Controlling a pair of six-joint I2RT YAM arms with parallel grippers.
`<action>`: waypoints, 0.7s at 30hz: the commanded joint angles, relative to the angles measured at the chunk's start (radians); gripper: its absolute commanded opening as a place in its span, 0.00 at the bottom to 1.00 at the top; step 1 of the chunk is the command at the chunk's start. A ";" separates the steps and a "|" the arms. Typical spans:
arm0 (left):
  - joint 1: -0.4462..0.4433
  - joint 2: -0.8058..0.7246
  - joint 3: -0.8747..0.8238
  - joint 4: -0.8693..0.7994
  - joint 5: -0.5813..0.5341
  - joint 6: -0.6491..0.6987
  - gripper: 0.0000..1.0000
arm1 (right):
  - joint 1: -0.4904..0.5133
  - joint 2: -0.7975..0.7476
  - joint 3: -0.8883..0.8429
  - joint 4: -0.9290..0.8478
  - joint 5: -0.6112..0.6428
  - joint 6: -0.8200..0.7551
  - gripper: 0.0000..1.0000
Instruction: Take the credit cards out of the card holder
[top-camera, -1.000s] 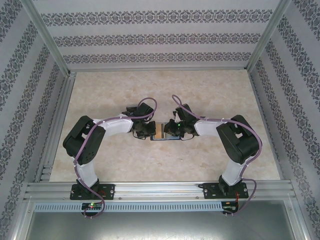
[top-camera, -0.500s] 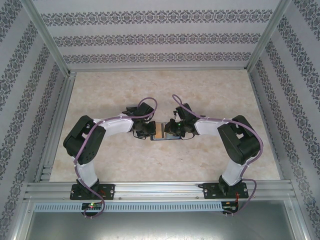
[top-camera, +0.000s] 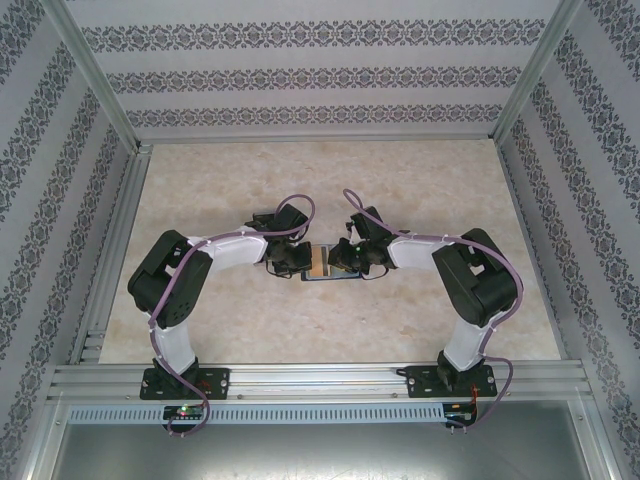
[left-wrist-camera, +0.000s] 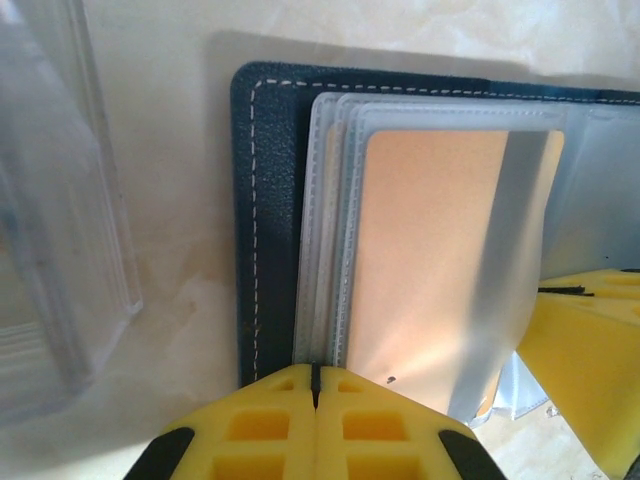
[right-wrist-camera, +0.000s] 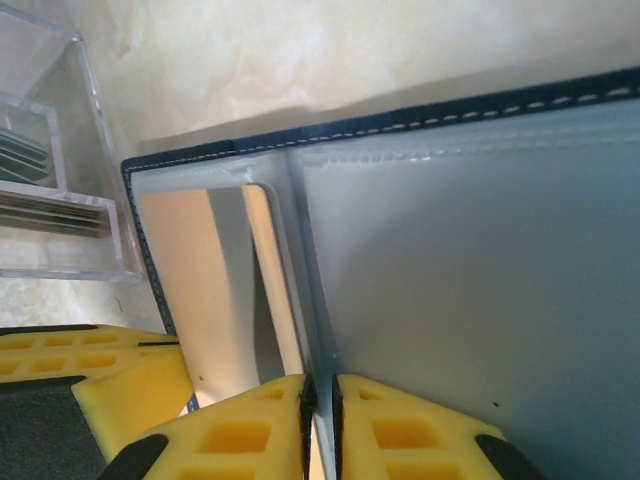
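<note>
Mid-table (top-camera: 420, 190), the two arms meet over the open holder (left-wrist-camera: 262, 200), which lies flat with its clear sleeves (left-wrist-camera: 325, 230) fanned up. The left gripper (left-wrist-camera: 315, 374) is clamped tight on the near edge of those sleeves, and the right gripper (right-wrist-camera: 320, 388) is pinched almost closed on a single sleeve leaf. One tan card (left-wrist-camera: 430, 260) sits inside a frosted pocket between the two grips, so the job is not finished. Just beside the holder stands a clear box (right-wrist-camera: 105, 180) with what appear to be greenish cards (right-wrist-camera: 22, 150) and a stack of thin edges inside, suggesting part of the set is already out. The large pocket on the right wrist's side looks empty. Whether more cards hide behind other leaves cannot be told. Freeing the tan card looks like the main step left.
</note>
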 joint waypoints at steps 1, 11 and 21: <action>0.009 0.033 0.017 -0.041 0.015 0.013 0.00 | 0.005 0.022 0.012 0.057 -0.056 0.008 0.18; 0.009 0.038 0.026 -0.041 0.026 0.016 0.00 | -0.001 0.025 -0.005 0.101 -0.093 0.023 0.09; 0.009 0.036 0.029 -0.069 0.000 0.010 0.00 | -0.056 -0.034 -0.057 0.071 -0.067 0.003 0.00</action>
